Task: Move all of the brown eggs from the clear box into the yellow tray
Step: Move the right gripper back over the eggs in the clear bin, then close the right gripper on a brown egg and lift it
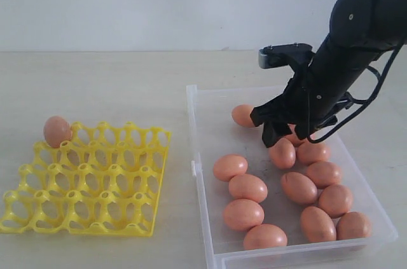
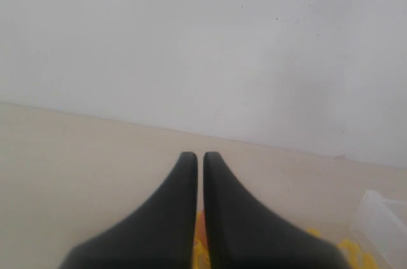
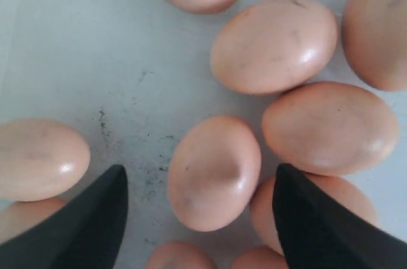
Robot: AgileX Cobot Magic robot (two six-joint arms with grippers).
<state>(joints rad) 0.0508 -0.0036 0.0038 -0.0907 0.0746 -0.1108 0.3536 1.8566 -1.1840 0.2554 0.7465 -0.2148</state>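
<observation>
The yellow tray [image 1: 89,183] lies at the left, with one brown egg [image 1: 57,131] in its far left corner cup. The clear box [image 1: 193,116] at the right holds several brown eggs [image 1: 248,187]. My right gripper [image 1: 278,134] hangs low over the far part of the box. In the right wrist view it [image 3: 200,168] is open, its fingers on either side of one egg [image 3: 214,172] and not touching it. My left gripper [image 2: 200,156] is shut on nothing above the table, with a bit of the yellow tray [image 2: 199,247] showing under it.
A pale wall stands behind the beige table [image 1: 114,84]. A strip of bare table separates the tray from the box. A corner of the clear box [image 2: 381,218] shows in the left wrist view. Dark scuff marks [image 3: 105,123] lie on the box floor.
</observation>
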